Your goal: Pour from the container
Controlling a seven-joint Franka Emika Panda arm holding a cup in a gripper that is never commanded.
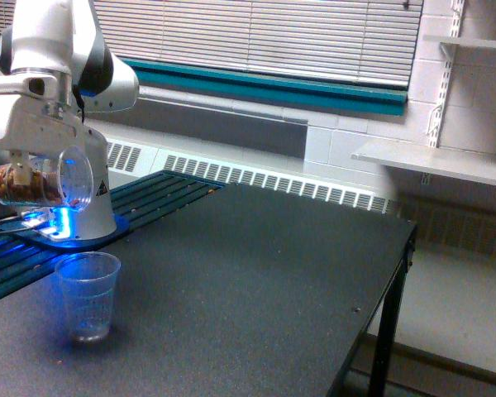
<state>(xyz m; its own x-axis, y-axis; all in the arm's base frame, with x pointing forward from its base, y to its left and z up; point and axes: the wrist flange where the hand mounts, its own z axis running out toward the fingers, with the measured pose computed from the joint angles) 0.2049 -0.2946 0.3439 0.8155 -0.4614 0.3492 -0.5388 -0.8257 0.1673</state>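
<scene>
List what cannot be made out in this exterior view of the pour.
- Gripper fingers: hidden behind the container and the white hand housing, so how they grip cannot be seen.
- Brown contents of the container: blurred through the clear wall, so what they are is unclear.
- Bottom of the plastic cup: too small and blue-lit to tell whether anything lies in it.
- Arm base: partly hidden behind the container.

Clear container (45, 178) holds brown bits; clear cup (87, 294) glows blue; black table (248, 273).
</scene>
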